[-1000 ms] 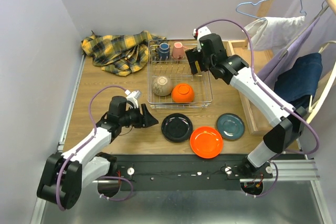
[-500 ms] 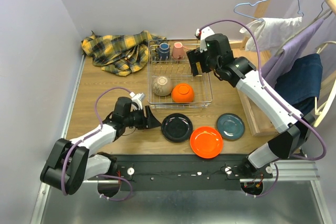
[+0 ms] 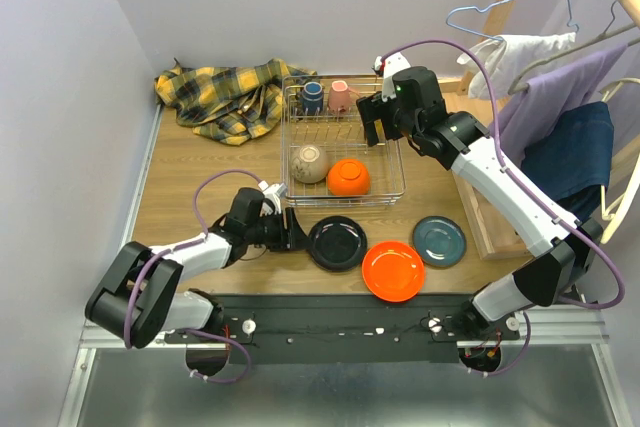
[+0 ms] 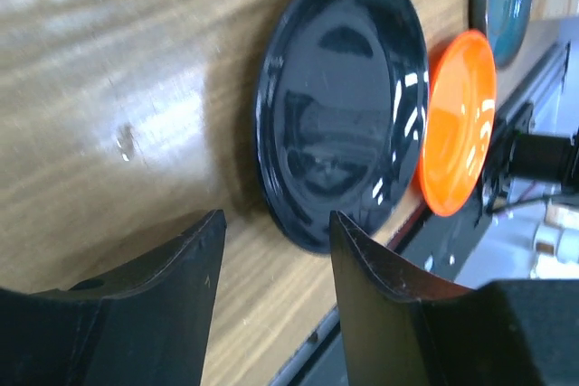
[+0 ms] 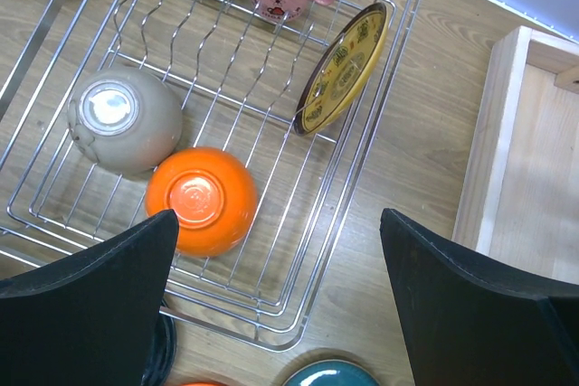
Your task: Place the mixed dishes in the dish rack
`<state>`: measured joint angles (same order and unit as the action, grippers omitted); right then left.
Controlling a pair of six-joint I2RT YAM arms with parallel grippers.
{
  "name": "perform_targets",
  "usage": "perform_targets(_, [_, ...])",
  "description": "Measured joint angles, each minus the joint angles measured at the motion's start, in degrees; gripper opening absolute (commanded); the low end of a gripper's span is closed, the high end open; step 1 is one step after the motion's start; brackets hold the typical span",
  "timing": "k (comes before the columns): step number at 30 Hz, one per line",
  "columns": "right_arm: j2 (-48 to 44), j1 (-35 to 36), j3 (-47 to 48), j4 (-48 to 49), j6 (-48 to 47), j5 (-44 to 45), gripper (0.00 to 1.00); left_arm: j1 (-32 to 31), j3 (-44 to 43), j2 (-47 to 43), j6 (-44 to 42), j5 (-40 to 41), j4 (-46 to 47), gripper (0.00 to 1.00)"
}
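The wire dish rack point(image 3: 340, 202) holds an upturned beige bowl point(image 3: 309, 163), an upturned orange bowl point(image 3: 348, 177), a blue cup point(image 3: 313, 97) and a pink cup point(image 3: 340, 95). In the right wrist view a yellow patterned plate point(image 5: 344, 68) stands on edge in the rack point(image 5: 398, 61). A black plate point(image 3: 337, 242), an orange plate point(image 3: 393, 270) and a teal plate point(image 3: 439, 241) lie on the table in front. My left gripper point(image 3: 290, 230) is open, low on the table, just left of the black plate point(image 4: 342, 101). My right gripper point(image 3: 380, 122) is open and empty above the rack's right side.
A yellow plaid cloth point(image 3: 225, 95) lies at the back left. A wooden tray frame point(image 3: 478, 217) stands right of the rack, also in the right wrist view point(image 5: 525, 151). Clothes point(image 3: 560, 137) hang on hangers at the far right.
My left gripper has moved down and to the right, up to the black plate's left edge. My right gripper has shifted slightly above the rack, still open.
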<state>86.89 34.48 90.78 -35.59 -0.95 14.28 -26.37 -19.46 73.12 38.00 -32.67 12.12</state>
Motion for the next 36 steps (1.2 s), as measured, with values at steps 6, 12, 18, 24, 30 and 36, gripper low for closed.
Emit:
perform_targets(6, [0.0,0.0,0.0,0.1,-0.1,0.0,0.99,-0.4,-0.9,3.4,4.0,3.2,4.2,0.42])
perform_targets(12, [0.0,0.0,-0.5,0.7,-0.2,0.0,0.99,-1.0,-2.0,5.4,6.5,5.7,5.7,0.31])
perform_targets(18, [0.0,0.0,-1.0,1.2,-0.2,0.0,0.99,-2.1,-2.0,5.4,7.7,6.7,6.0,0.33])
perform_targets(24, [0.0,0.0,-1.0,1.4,-0.5,0.0,0.99,-4.7,-2.2,5.4,7.6,7.9,5.3,0.19])
perform_targets(30, [0.0,0.0,-1.0,1.7,-0.7,0.0,0.99,-5.2,-2.4,4.9,6.7,10.0,2.9,0.0])
perform_targets(36, [0.0,0.0,-1.3,1.9,-1.3,0.0,0.99,-3.5,-2.7,2.6,4.7,8.5,-3.2,0.0])
